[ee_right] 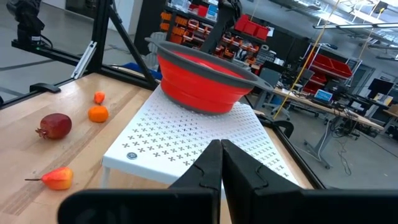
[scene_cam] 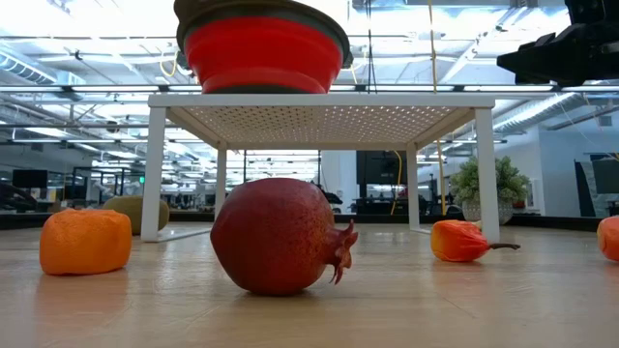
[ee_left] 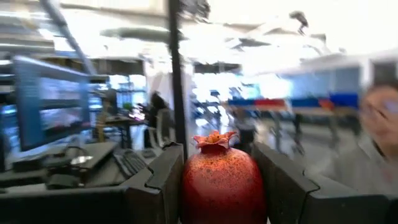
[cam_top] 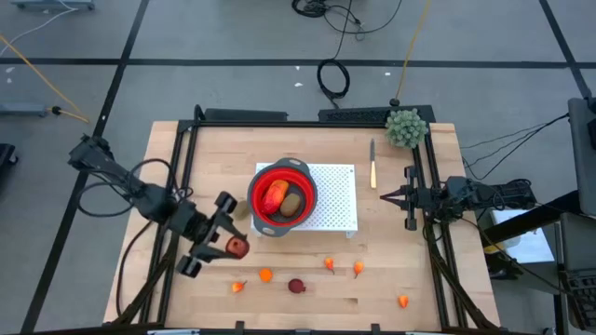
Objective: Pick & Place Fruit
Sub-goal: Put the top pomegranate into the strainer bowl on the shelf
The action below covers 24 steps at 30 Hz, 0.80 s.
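Note:
My left gripper (cam_top: 233, 245) is over the table's left near part, shut on a dark red ball with a crown (cam_top: 239, 247) (ee_left: 219, 180). A red bowl (cam_top: 282, 177) stands on a white perforated stand (cam_top: 337, 200) and holds the red-orange oblong (cam_top: 272, 195) and a brown oval (cam_top: 292, 203). On the table lie another dark red ball (cam_top: 296, 286) (scene_cam: 280, 237), an orange piece (cam_top: 265, 274) (scene_cam: 85, 242), a brown oval (scene_cam: 135, 211) left of the stand, and several tiny orange bits (cam_top: 358, 269). My right gripper (cam_top: 402, 197) (ee_right: 221, 158) waits shut at the right edge. My left gripper pinches the dark red ball by its round sides (ee_left: 186, 186) between the two fingers (ee_left: 158, 180). The ball's crown (ee_left: 214, 140) points up. The fingers reach toward the table's right and near side. The ball is lifted clear; no table shows under it.
A slim wooden-handled knife (cam_top: 372, 163) and a green bushy ball (cam_top: 406, 127) lie near the far right corner. Black frame rails (cam_top: 177, 167) run along the left and right sides. Bare wood lies between the stand and the near edge, among the scattered pieces.

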Available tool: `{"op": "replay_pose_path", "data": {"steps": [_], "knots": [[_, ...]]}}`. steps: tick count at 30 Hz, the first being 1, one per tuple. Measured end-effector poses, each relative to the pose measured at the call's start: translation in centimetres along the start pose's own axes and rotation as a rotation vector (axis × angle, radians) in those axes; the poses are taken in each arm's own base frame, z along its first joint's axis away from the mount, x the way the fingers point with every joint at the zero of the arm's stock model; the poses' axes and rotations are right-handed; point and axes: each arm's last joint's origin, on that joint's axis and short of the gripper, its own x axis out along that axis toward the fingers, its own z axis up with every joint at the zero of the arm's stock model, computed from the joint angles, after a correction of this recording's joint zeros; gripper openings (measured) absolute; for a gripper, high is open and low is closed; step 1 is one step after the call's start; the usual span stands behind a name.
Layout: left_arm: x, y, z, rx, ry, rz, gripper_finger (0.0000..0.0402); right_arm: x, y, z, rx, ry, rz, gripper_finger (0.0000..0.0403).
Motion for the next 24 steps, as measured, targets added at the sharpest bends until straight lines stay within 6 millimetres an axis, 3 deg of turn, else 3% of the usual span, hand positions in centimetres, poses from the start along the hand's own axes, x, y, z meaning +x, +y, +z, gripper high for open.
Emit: {"op": "replay_pose_path", "data": {"steps": [10,24], "knots": [[1.2,0.5,0.3,-0.173,-0.209,0.217,0.0166,0.0,0.0,0.0,0.000,0.000,0.000,0.0000],[1.8,0.8,0.5,-0.210,-0.425,0.324,0.0166,0.0,0.0,0.0,0.000,0.000,0.000,0.0000]]}}
